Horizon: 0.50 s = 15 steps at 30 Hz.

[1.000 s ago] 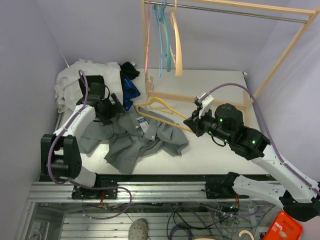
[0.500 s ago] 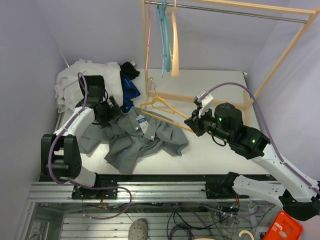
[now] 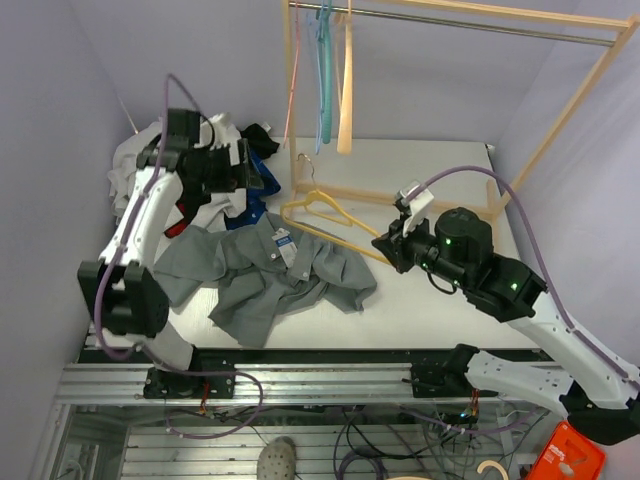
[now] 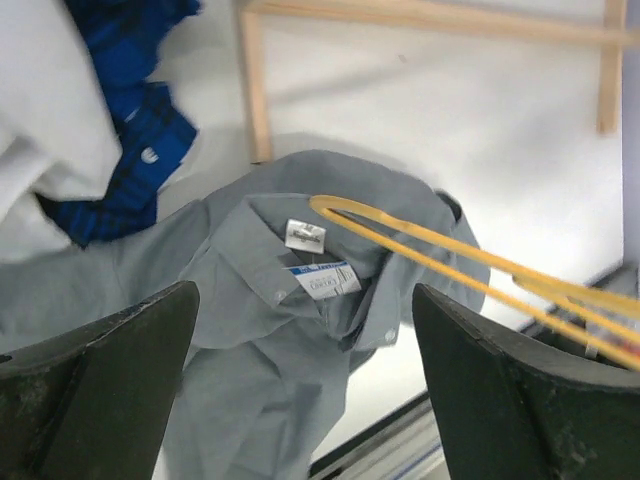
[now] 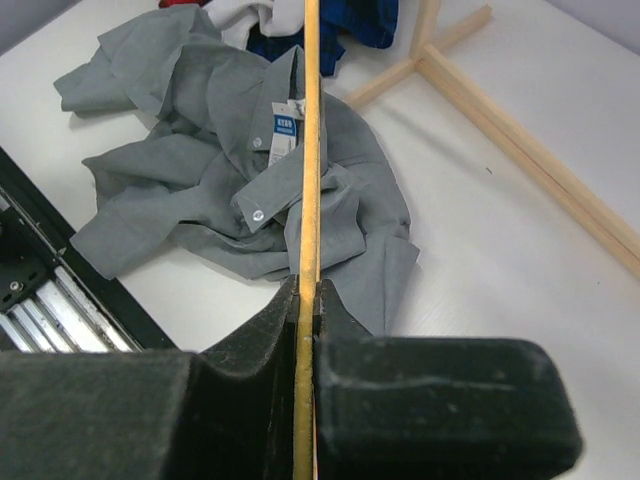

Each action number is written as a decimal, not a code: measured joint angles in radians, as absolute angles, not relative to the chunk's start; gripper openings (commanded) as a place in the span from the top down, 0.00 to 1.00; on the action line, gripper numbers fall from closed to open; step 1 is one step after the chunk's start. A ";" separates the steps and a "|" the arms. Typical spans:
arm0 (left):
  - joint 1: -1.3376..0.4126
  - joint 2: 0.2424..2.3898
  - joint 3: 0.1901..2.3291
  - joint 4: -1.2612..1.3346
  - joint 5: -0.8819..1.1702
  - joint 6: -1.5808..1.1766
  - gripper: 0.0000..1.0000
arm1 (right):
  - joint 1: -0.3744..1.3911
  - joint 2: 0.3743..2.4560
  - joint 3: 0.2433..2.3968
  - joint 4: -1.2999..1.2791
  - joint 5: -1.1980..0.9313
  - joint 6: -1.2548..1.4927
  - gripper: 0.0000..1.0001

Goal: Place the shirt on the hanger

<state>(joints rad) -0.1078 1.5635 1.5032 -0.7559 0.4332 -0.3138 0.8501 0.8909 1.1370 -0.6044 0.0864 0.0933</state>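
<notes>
Now my right gripper (image 3: 388, 246) clamps the slim yellow plastic hanger (image 5: 309, 150); left gripper (image 4: 305, 300) gapes empty; soft grey shirt (image 3: 265, 275) lies rumpled near the white tabletop's (image 3: 440, 180) front edge.

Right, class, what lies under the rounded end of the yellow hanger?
The grey shirt lies under the hanger's end: its open collar, white neck label and blue-and-white tag show. The table beneath the cloth is covered.
</notes>
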 measured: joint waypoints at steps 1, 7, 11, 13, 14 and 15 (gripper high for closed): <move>-0.111 1.613 1.587 -0.810 0.476 -0.244 0.11 | 0.850 0.883 1.137 -0.604 0.087 0.093 1.00; -0.106 1.852 1.785 -1.154 0.673 0.382 0.05 | 0.850 0.809 1.137 -0.607 0.112 0.093 1.00; -0.106 1.832 1.666 -1.175 0.666 0.673 0.03 | 0.850 0.760 1.137 -0.605 0.129 0.094 1.00; -0.106 1.799 1.616 -1.151 0.665 0.764 0.03 | 0.850 0.748 1.139 -0.605 0.138 0.095 1.00; -0.106 1.781 1.594 -1.134 0.665 0.797 0.04 | 0.850 0.746 1.139 -0.605 0.140 0.096 1.00; -0.106 1.766 1.583 -1.119 0.666 0.834 0.05 | 0.850 0.745 1.139 -0.607 0.143 0.097 1.00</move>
